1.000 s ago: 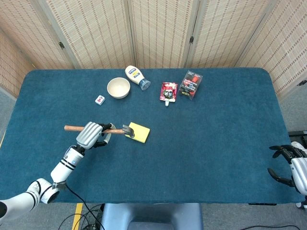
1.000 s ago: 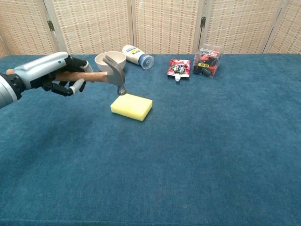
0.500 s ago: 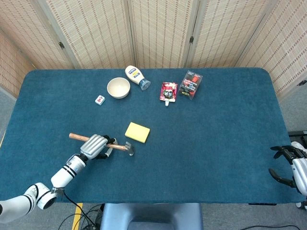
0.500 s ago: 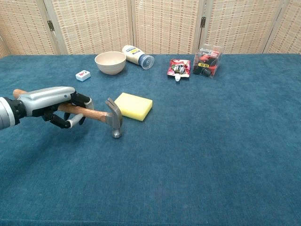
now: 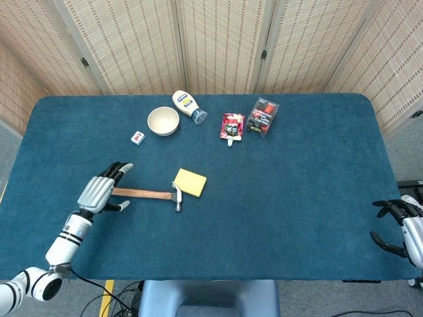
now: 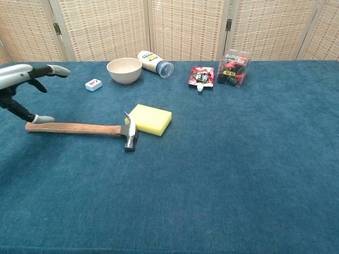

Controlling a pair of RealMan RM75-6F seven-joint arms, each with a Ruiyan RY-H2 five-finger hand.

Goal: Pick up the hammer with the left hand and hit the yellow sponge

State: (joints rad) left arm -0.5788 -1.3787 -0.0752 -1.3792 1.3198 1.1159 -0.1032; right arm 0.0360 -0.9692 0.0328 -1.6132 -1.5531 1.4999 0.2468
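The hammer (image 5: 147, 194) (image 6: 79, 128) lies flat on the blue table, wooden handle pointing left, steel head (image 6: 129, 135) just left of the yellow sponge (image 5: 190, 182) (image 6: 150, 119). My left hand (image 5: 100, 191) (image 6: 21, 84) hovers over the handle's left end with fingers spread and nothing in them. At the table's right edge sits my right hand (image 5: 403, 224), fingers loosely apart and empty; the chest view does not show it.
Along the far side stand a cream bowl (image 5: 163, 121) (image 6: 124, 70), a lying mayonnaise bottle (image 5: 189, 106) (image 6: 154, 62), a small white tile (image 5: 137, 137) (image 6: 93, 84), a red pouch (image 5: 232, 125) (image 6: 201, 76) and a clear box (image 5: 263, 117) (image 6: 232, 68). Folding screens back the table.
My left hand struck the sponge with the hammer, then lowered it beside the sponge, let go and pulled back left with fingers spread. The right hand stayed still.
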